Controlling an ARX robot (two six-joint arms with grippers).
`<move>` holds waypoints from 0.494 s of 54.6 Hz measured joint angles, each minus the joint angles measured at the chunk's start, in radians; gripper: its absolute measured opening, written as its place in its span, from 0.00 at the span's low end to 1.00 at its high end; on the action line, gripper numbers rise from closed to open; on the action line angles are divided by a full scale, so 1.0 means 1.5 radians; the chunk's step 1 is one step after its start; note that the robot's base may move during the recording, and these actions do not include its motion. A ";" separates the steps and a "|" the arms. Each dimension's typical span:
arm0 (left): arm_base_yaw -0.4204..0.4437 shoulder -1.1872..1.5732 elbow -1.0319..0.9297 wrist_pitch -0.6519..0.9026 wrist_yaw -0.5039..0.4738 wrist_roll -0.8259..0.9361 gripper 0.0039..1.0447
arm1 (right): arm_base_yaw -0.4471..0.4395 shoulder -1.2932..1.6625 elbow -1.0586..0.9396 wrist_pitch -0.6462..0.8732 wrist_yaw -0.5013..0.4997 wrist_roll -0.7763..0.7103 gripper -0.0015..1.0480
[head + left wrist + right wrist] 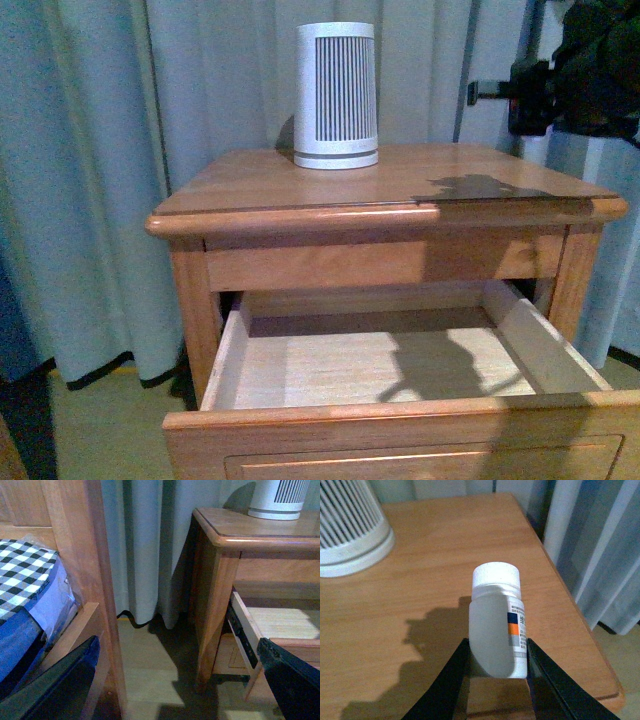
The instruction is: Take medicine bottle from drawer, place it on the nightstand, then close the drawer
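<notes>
Bedroom corner, pale curtains behind a wooden nightstand. On the right gripper, the fingers are clamped either side of the medicine bottle, low on its body. The cap points away from the wrist, so its long axis runs the same way as the fingers. It's over the nightstand top, toward the right edge, and going by the shadow I'd say it's not touching down. The ribbed tower sits well apart. The drawer is pulled out, bare inside. The left gripper is spread wide by the nightstand's left side, holding nothing, so setting down looks like the right arm's job.
</notes>
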 joint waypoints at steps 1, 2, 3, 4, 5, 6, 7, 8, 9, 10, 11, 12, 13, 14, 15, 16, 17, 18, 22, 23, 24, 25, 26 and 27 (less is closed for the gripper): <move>0.000 0.000 0.000 0.000 0.000 0.000 0.94 | -0.004 0.015 0.011 -0.004 0.000 0.001 0.28; 0.000 0.000 0.000 0.000 0.000 0.000 0.94 | -0.005 0.022 0.017 -0.006 0.000 0.001 0.28; 0.000 0.000 0.000 0.000 0.000 0.000 0.94 | -0.008 0.035 0.029 -0.010 -0.001 0.003 0.28; 0.000 0.000 0.000 0.000 0.000 0.000 0.94 | -0.011 0.047 0.040 -0.016 -0.005 0.007 0.28; 0.000 0.000 0.000 0.000 0.000 0.000 0.94 | -0.012 0.052 0.045 -0.018 -0.008 0.010 0.28; 0.000 0.000 0.000 0.000 0.000 0.000 0.94 | -0.015 0.063 0.056 -0.022 -0.010 0.010 0.28; 0.000 0.000 0.000 0.000 0.000 0.000 0.94 | -0.016 0.073 0.065 -0.025 -0.011 0.010 0.28; 0.000 0.000 0.000 0.000 0.000 0.000 0.94 | -0.017 0.078 0.069 -0.027 -0.011 0.011 0.28; 0.000 0.000 0.000 0.000 0.000 0.000 0.94 | -0.019 0.086 0.078 -0.032 -0.013 0.013 0.28; 0.000 0.000 0.000 0.000 0.000 0.000 0.94 | -0.020 0.093 0.086 -0.034 -0.015 0.014 0.28; 0.000 0.000 0.000 0.000 0.000 0.000 0.94 | -0.020 0.097 0.089 -0.034 -0.016 0.014 0.28; 0.000 0.000 0.000 0.000 0.000 0.000 0.94 | -0.021 0.104 0.095 -0.035 -0.017 0.015 0.28; 0.000 0.000 0.000 0.000 0.000 0.000 0.94 | -0.021 0.110 0.100 -0.038 -0.017 0.015 0.28; 0.000 0.000 0.000 0.000 0.000 0.000 0.94 | -0.022 0.112 0.102 -0.039 -0.017 0.015 0.28; 0.000 0.000 0.000 0.000 0.000 0.000 0.94 | -0.023 0.119 0.106 -0.041 -0.017 0.015 0.28; 0.000 0.000 0.000 0.000 0.000 0.000 0.94 | -0.023 0.121 0.107 -0.041 -0.017 0.015 0.28; 0.000 0.000 0.000 0.000 0.000 0.000 0.94 | -0.023 0.126 0.110 -0.041 -0.015 0.015 0.28; 0.000 0.000 0.000 0.000 0.000 0.000 0.94 | -0.024 0.130 0.112 -0.043 -0.015 0.015 0.28; 0.000 0.000 0.000 0.000 0.000 0.000 0.94 | -0.025 0.144 0.115 -0.047 -0.018 0.016 0.42; 0.000 0.000 0.000 0.000 0.000 0.000 0.94 | -0.025 0.146 0.115 -0.046 -0.018 0.016 0.45; 0.000 0.000 0.000 0.000 0.000 0.000 0.94 | -0.025 0.147 0.115 -0.045 -0.017 0.016 0.47; 0.000 0.000 0.000 0.000 0.000 0.000 0.94 | -0.026 0.149 0.115 -0.040 -0.018 0.015 0.50; 0.000 0.000 0.000 0.000 0.000 0.000 0.94 | -0.026 0.149 0.115 -0.038 -0.017 0.016 0.51; 0.000 0.000 0.000 0.000 0.000 0.000 0.94 | -0.027 0.149 0.115 -0.035 -0.018 0.015 0.55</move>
